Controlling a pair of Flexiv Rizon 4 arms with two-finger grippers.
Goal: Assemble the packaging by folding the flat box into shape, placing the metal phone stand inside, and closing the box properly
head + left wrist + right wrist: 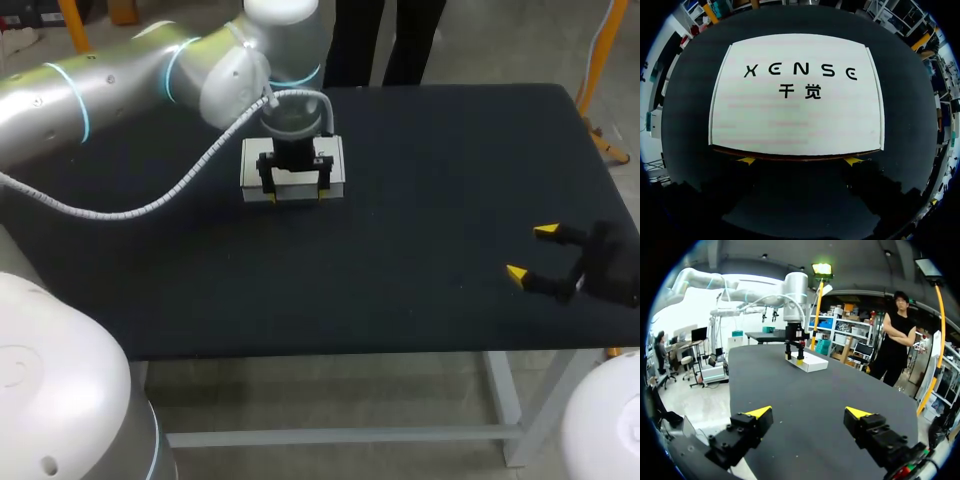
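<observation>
Head overhead, left wrist close over box [797,95], right afar

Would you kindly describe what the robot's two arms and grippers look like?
The left arm is silver-grey with rounded links, cyan rings at its joints and a white ribbed cable running along it. The left gripper is black with two yellow-tipped fingers. The right gripper is black too, blocky, with wedge-shaped yellow tips.

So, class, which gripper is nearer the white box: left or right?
Left. The left gripper is at the near edge of the box; the right gripper hangs far off by the right side of the table.
</observation>
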